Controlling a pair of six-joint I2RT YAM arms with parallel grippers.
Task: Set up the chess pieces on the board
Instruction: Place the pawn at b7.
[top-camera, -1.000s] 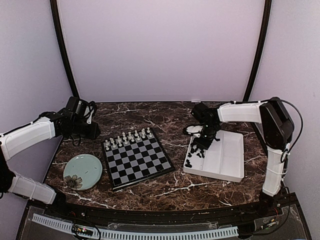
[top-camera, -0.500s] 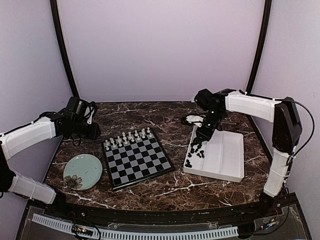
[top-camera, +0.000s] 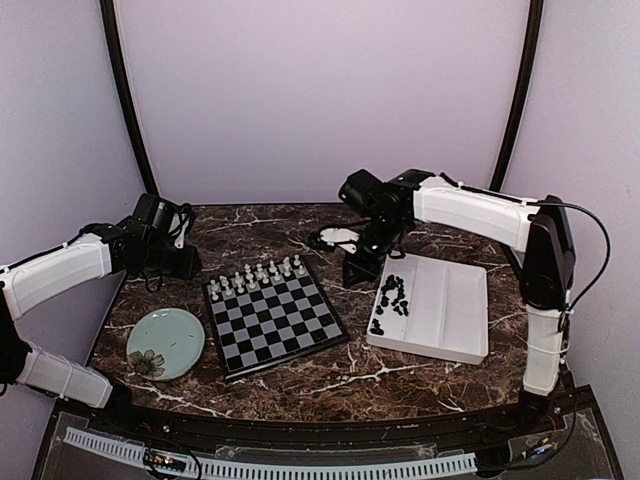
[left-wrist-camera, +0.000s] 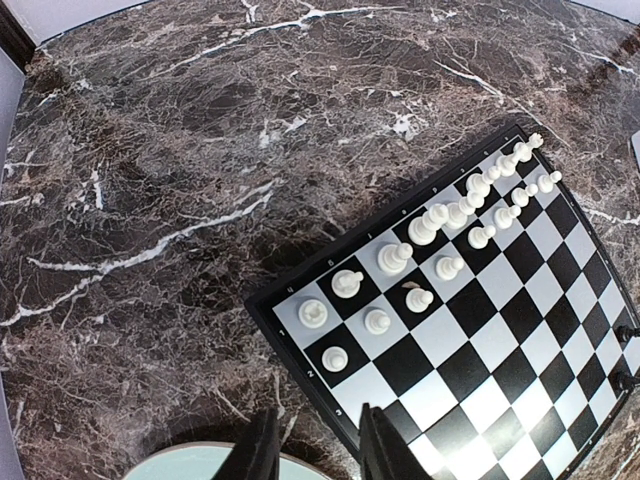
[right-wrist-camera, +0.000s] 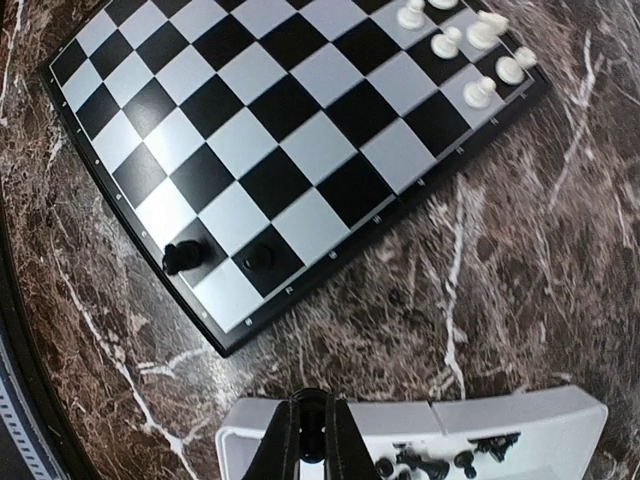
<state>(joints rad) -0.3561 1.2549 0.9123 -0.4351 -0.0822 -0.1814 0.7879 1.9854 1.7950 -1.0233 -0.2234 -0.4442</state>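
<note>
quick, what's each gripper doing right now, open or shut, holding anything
left gripper: open, holding nothing
right gripper: shut on what looks like a black piece

My fixed overhead camera sits above and behind the arm bases, and through it I look down and forward across the whole table (top-camera: 330, 375). My left wrist camera faces down, close over the board (left-wrist-camera: 480, 330) at its far left corner. My right wrist camera looks down on the board's right side and the tray (right-wrist-camera: 420, 425) rim. All three views share the board.
</note>
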